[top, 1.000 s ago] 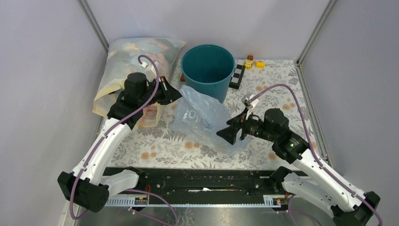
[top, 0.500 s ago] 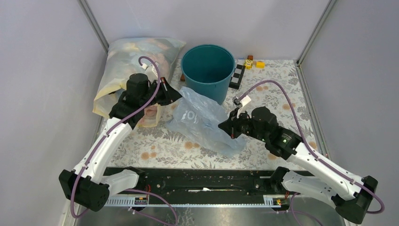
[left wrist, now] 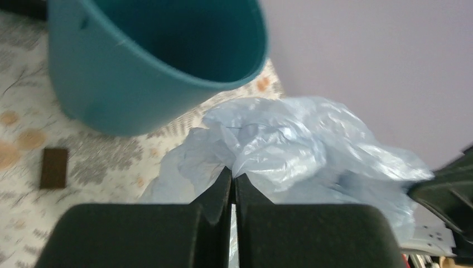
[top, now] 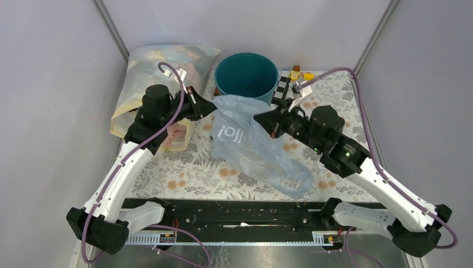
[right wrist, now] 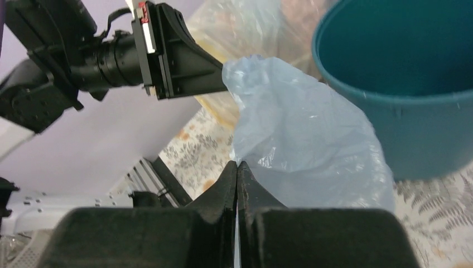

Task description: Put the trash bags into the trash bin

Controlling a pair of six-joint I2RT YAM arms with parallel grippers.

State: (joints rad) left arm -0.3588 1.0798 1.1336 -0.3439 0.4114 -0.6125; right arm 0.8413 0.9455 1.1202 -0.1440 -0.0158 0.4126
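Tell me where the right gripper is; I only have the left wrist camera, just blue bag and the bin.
Observer: From above, the right gripper is shut on the trash bag, facing the left gripper just in front of the trash bin.
Operator: Is the whole bag lifted?
Observer: No, its tail trails down onto the tablecloth toward the near edge.
Operator: Anything left of the bin?
Observer: A large cloudy stuffed bag lies in the far left corner.

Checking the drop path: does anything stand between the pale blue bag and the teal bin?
Nothing visible does. The left gripper and right gripper pinch the bag just in front of the bin, whose mouth is open.
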